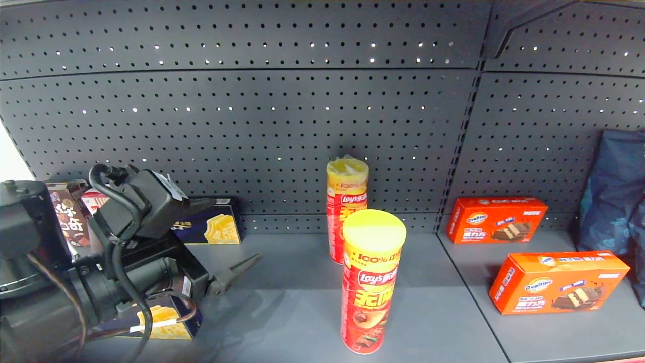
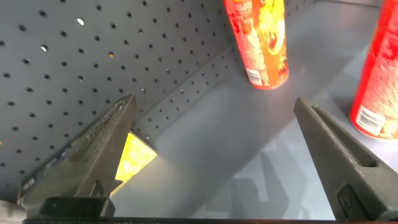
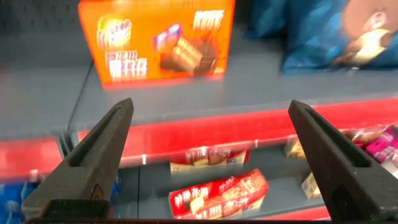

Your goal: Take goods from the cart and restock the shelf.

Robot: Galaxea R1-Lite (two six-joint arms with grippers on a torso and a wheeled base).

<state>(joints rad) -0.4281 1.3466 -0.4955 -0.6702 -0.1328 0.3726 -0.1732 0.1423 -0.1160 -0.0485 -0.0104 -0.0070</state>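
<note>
Two red chip cans with yellow lids stand upright mid-shelf, one at the front (image 1: 372, 282) and one behind it (image 1: 346, 206). My left gripper (image 1: 237, 229) hovers open over the left part of the shelf, holding nothing, well left of both cans. In the left wrist view the left gripper (image 2: 212, 102) has its jaws spread wide, with the rear can (image 2: 258, 40) and the front can (image 2: 379, 81) beyond them. My right gripper (image 3: 210, 104) is open and empty in front of the shelf's red edge (image 3: 249, 130), facing an orange box (image 3: 158, 40).
Two orange boxes (image 1: 496, 219) (image 1: 557, 282) lie on the right shelf bay, beside a blue bag (image 1: 615, 201). Dark blue boxes with yellow pictures (image 1: 211, 227) (image 1: 164, 317) and a brown box (image 1: 68, 212) sit at left. The pegboard back (image 1: 282, 126) closes the rear. Packaged goods (image 3: 217, 193) fill a lower shelf.
</note>
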